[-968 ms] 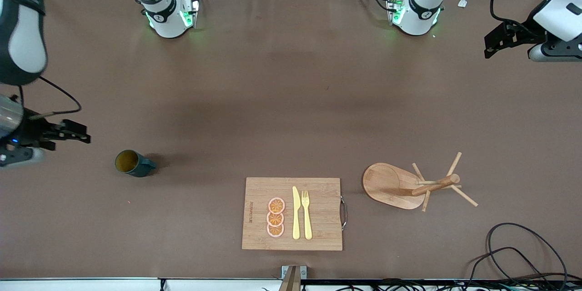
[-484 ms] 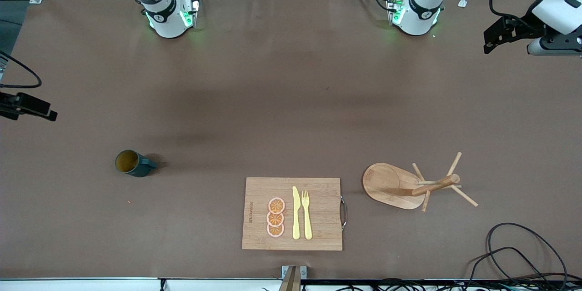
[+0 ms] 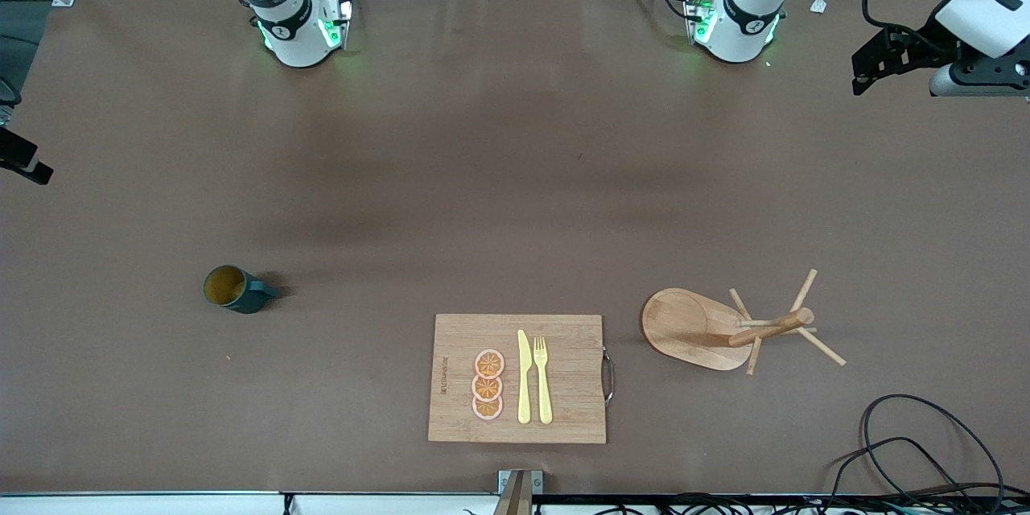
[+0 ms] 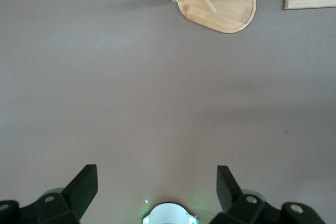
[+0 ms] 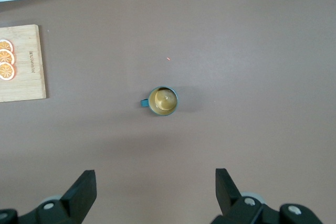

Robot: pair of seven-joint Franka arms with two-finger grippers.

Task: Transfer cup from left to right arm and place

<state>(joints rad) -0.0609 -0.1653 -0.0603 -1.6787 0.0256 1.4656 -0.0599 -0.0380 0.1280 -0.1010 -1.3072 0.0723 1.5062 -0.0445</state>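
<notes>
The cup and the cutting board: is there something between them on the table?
No. Between cup and board, the front view shows only bare table.

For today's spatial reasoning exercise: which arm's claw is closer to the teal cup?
Right. The right claw, open, hangs above the table at the right arm's end, where the cup stands. The left claw, open, is up at the left arm's end, near the mug tree.

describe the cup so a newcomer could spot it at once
Start from the wooden cutting board at the table edge nearest the front camera, then go toward the right arm's end of the table. The cup stands alone on bare brown tabletop, slightly farther from the camera than the board. It is the only dark teal thing: a small mug, tan-yellow inside, one handle.
</notes>
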